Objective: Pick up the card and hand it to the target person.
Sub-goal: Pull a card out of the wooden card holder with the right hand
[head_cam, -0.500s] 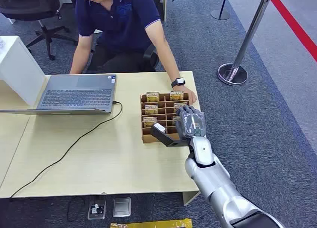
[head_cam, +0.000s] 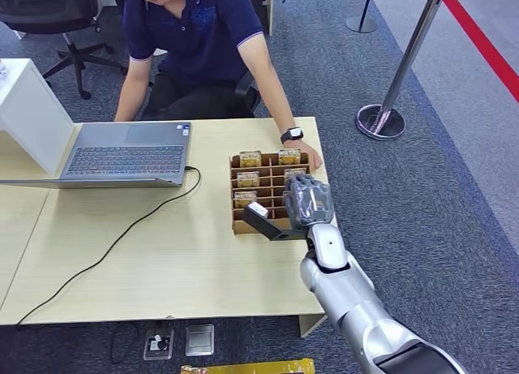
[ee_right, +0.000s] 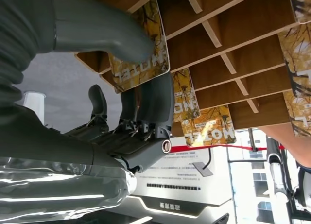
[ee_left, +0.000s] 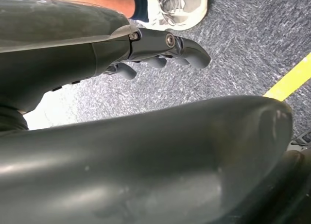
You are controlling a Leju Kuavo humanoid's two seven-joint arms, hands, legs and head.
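A wooden card rack [head_cam: 239, 225] stands on the table's right side with several yellow hotel cards [head_cam: 250, 158] in its slots. My right hand [head_cam: 308, 200] hovers over the rack's near rows, thumb stretched toward the left. In the right wrist view the thumb [ee_right: 110, 34] presses on one yellow card [ee_right: 146, 71] and a dark finger [ee_right: 156, 102] lies under it, so the card is pinched at the rack [ee_right: 238, 44]. My left hand [ee_left: 161, 49] hangs over the carpet, fingers loosely apart, holding nothing. The person [head_cam: 195, 41] sits behind the table, one hand [head_cam: 309, 156] resting beside the rack.
An open laptop [head_cam: 128, 151] sits at the table's far left-centre, its black cable [head_cam: 122, 240] trailing toward the near edge. A white box [head_cam: 31, 106] stands at the far left. A barrier post base [head_cam: 380, 121] is on the carpet to the right.
My right hand has shifted slightly left and away over the rack, thumb still on the card. The person has not moved.
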